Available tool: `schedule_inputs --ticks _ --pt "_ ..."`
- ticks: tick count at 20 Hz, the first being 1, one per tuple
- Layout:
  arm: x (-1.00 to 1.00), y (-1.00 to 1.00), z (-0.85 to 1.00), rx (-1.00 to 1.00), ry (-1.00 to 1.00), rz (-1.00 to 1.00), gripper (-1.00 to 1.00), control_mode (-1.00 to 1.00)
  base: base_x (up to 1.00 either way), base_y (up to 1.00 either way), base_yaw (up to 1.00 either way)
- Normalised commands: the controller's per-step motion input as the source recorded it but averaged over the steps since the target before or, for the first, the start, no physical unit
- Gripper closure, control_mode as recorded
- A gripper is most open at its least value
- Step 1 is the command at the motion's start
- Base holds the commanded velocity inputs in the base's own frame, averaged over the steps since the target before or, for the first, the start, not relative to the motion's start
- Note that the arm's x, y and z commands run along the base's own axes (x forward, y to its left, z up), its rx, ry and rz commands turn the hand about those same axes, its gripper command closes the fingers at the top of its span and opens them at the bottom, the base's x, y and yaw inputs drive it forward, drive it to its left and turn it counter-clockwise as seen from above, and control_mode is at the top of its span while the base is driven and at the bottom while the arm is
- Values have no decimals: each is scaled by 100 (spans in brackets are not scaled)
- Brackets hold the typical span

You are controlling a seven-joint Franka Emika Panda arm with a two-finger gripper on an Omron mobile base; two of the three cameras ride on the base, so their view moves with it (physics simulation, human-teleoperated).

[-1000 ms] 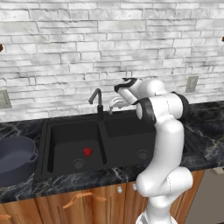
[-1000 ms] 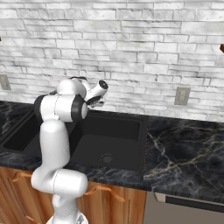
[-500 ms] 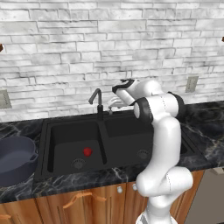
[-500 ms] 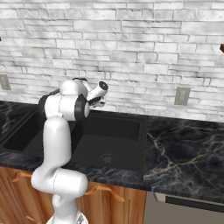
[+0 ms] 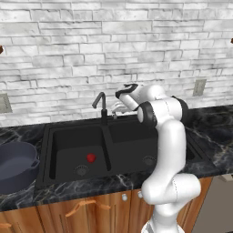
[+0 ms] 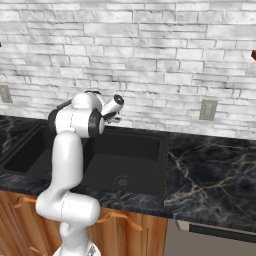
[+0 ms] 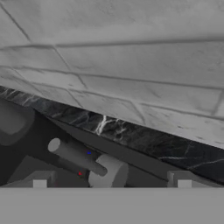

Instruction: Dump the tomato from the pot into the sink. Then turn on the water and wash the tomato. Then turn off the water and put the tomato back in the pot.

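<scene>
In the left base view we see the tomato (image 5: 91,157) at centre-left in the sink (image 5: 73,178); the hand view shows our gripper (image 7: 112,179) spread wide around the faucet handle (image 7: 76,156).

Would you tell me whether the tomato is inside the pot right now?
No, the tomato lies on the floor of the sink's left basin, apart from the pot.

Small bright red round tomato (image 5: 91,157) in matte black double-basin sink (image 5: 63,134). Dark blue-grey round pot (image 5: 16,164) on black white-veined marble counter (image 6: 215,170). Whitish-grey brick wall (image 5: 68,54). Black curved faucet (image 5: 102,105).
</scene>
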Motion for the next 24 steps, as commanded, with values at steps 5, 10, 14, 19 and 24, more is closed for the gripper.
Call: schedule_inputs --ticks 5,10,14,19,24 --pt "20 6 -16 0 0 -2 -100 -100 0 0 0" --pt "27 9 -13 0 0 -3 -100 -100 0 0 0" --pt "32 9 -12 0 0 -4 -100 -100 0 0 0" --pt "34 10 -17 0 0 -5 -100 -100 0 0 0" --pt "30 2 -20 0 0 -6 -100 -100 0 0 0"
